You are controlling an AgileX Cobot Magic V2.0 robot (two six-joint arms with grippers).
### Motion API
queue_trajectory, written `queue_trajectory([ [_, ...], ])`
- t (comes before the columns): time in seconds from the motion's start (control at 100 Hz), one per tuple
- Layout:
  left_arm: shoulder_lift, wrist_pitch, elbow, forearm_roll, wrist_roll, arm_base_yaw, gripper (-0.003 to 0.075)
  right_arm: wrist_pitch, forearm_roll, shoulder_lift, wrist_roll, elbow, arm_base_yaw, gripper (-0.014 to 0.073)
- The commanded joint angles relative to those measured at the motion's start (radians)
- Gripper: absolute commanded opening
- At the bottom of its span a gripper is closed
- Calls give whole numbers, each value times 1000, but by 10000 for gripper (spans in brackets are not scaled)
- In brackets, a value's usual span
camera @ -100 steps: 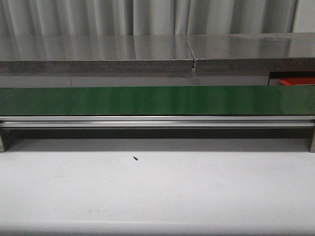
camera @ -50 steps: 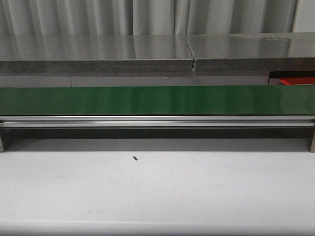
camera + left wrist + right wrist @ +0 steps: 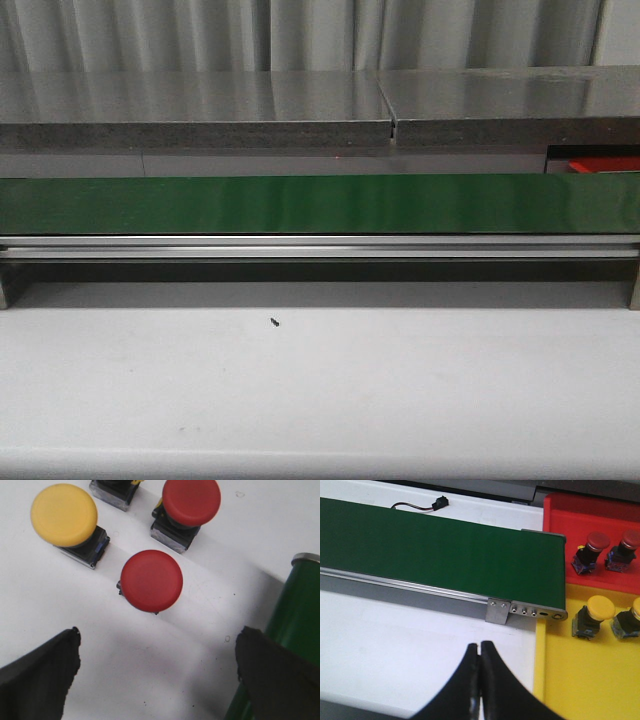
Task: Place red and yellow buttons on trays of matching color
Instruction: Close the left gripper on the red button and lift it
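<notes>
Black left fingers [image 3: 42,672] spread wide above round red mushroom-head button [image 3: 151,580] on white table [image 3: 200,530]; right fingers [image 3: 472,680] pressed together, empty.

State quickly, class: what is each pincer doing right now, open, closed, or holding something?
Left pincer: open, holding nothing, above a red button.
Right pincer: closed, holding nothing.

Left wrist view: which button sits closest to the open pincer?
The red button in the middle, seen almost straight from above. The yellow button and the other red button sit farther off.
</notes>
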Motion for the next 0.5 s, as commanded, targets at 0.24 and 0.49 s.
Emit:
queue_trajectory([
  [0.24,35,-46,-113,-16,-9,2,610,-55,12,-1,-5,-26,1,-67],
  [0.49,74,-42,-170,-22,-9,2,603,-55,12,-1,-5,-26,1,-67],
])
